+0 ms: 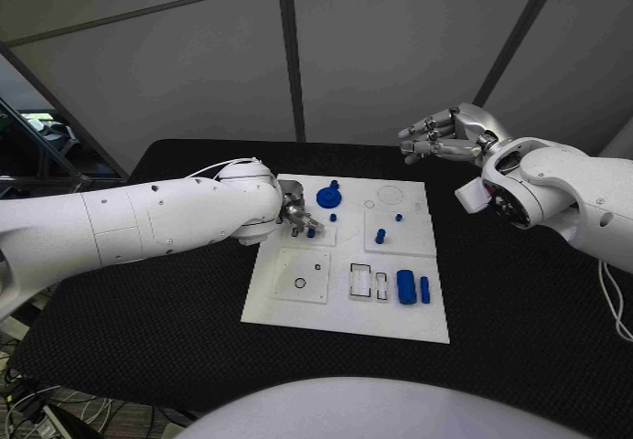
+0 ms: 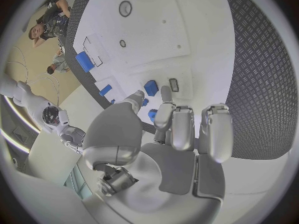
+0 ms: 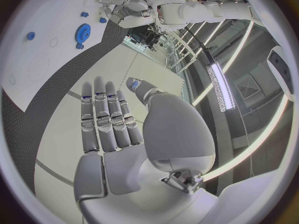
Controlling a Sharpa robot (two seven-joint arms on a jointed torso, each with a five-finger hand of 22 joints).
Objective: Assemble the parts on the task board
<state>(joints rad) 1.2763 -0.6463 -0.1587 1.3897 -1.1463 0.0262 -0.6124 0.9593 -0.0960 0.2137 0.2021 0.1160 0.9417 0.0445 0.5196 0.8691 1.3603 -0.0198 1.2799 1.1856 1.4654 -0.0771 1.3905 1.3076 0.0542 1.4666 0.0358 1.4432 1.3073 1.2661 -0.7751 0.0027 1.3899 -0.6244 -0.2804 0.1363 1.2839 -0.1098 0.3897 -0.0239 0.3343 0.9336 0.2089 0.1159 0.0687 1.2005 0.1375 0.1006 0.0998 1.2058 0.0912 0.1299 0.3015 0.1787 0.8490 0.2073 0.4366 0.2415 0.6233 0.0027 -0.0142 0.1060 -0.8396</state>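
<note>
The white task board point(image 1: 346, 315) lies in the middle of the black counter point(image 1: 528, 311), and most of the work looks still to do. A blue gear point(image 1: 328, 196) stands near the board's far edge, with small blue pegs point(image 1: 380, 235) upright just toward the middle from it. Two blue bars point(image 1: 413, 286) lie loose near the board's right edge, beside outlined slots point(image 1: 368, 280) that look unfilled. The left hand point(image 1: 298, 218) reaches over the board's far left part, its fingertips point(image 2: 163, 95) down among small blue pieces point(image 2: 151, 87); whether it pinches one I cannot tell. The right hand point(image 1: 442, 134) hovers beyond the board's far right corner, fingers partly extended, holding nothing.
</note>
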